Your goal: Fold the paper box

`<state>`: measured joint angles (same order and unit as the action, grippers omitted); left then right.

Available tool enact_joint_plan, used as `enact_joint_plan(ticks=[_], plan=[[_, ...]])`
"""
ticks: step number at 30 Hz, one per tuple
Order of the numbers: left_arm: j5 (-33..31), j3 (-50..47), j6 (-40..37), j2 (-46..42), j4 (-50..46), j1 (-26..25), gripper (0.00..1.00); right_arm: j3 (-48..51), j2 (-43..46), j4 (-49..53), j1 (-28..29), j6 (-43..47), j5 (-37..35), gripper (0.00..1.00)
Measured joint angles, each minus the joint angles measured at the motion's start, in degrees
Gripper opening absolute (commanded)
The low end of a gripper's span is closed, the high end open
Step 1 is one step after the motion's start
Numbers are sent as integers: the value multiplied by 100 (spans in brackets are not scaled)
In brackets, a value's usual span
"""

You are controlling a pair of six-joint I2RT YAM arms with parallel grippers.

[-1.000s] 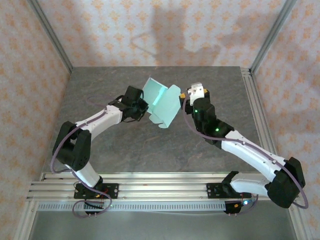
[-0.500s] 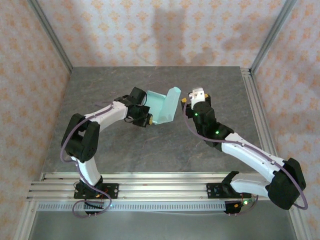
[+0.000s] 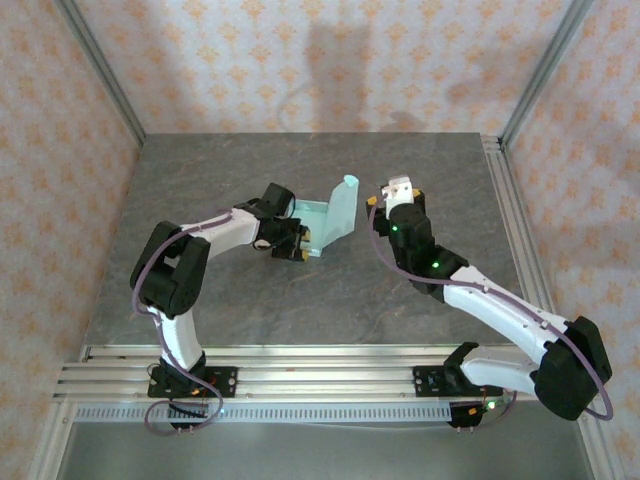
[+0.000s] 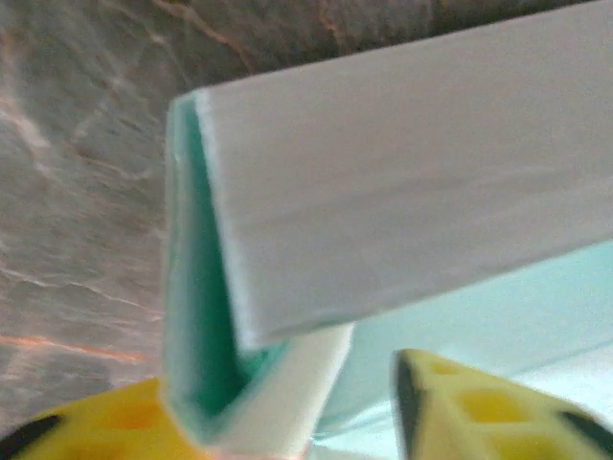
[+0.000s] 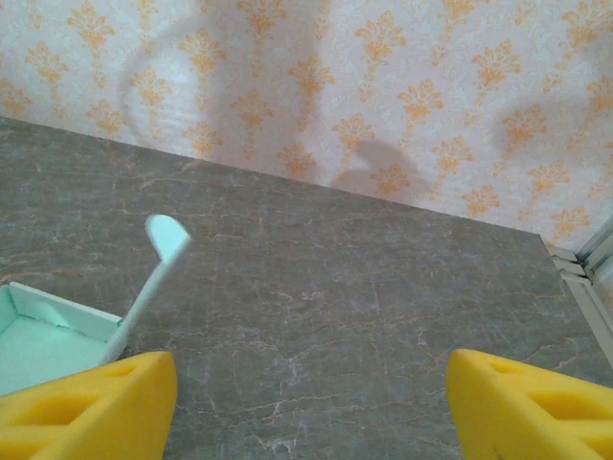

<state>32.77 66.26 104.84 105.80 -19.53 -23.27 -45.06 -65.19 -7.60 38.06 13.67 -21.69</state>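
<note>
Pale mint-green thin-card paper box, partly formed as a shallow open tray, resting on the grey stone-patterned tabletop near its centre, a little toward the far edge. One tall rounded-tip flap standing upright along the tray's right side.

Left end effector at the tray's left-near wall. Seen from the left wrist: yellow fingers set apart, a folded wall of the box lying between them, close against the left finger with a visible gap to the other; not clamped.

Right end effector just beside the flap on its right, clear of the card. Seen from the right wrist: yellow fingers spread wide, nothing between them, the tray and the leaning flap lying to the left and ahead.

Key relation: box directly between the two end effectors, the upright flap facing the right one with its long axis near vertical, tilted slightly rightward. Right arm judged nearer to the flap, so better placed to push it leftward over the tray; left arm judged better placed to steady the opposite wall. Long axis of the tray itself not clear from overhead.

Risk, as a judgement: light card likely to slide across the tabletop if pushed without support.
</note>
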Motion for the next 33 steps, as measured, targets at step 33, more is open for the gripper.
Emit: enact_joint_plan(ticks=[33], plan=[[-1480,695,-5504,-431,-1036,920,94,-122,44,479,-24,-236,334,79]])
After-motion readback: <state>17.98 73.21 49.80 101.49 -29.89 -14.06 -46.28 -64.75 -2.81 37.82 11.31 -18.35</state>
